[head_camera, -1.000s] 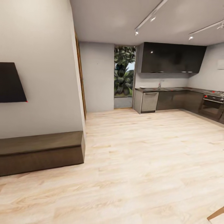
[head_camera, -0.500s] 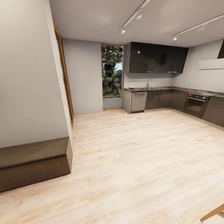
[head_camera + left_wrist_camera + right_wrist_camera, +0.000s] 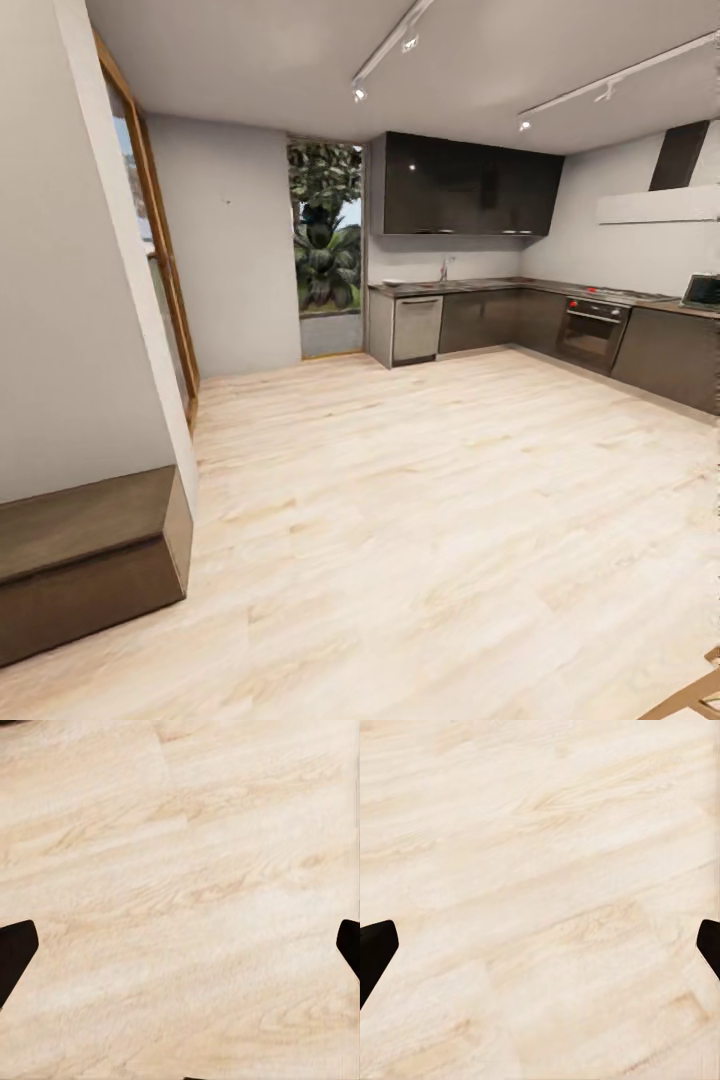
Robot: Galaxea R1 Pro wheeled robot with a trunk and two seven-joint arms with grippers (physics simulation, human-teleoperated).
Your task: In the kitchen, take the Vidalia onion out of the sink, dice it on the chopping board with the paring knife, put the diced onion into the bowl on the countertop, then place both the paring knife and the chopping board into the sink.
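Note:
The kitchen lies far across the room in the head view. Its grey countertop (image 3: 500,287) runs along the back wall above dark cabinet fronts, with a chrome tap (image 3: 443,268) marking the sink. At this distance the onion, chopping board, paring knife and bowl are too small to make out. My left gripper (image 3: 180,952) hangs over bare floor, its dark fingertips (image 3: 15,956) wide apart, open and empty. My right gripper (image 3: 540,952) is the same, with its fingertips (image 3: 375,952) spread over the floorboards.
Pale wooden floor (image 3: 430,500) stretches to the kitchen. A low dark bench (image 3: 80,560) and a wall corner (image 3: 120,300) stand close on the left. An oven (image 3: 590,335) and cabinets line the right wall. A wooden edge (image 3: 695,692) juts in at bottom right.
The whole head view has shifted left and the kitchen looks nearer, so the camera has turned and advanced. The dark wall panel on the left has left the picture.

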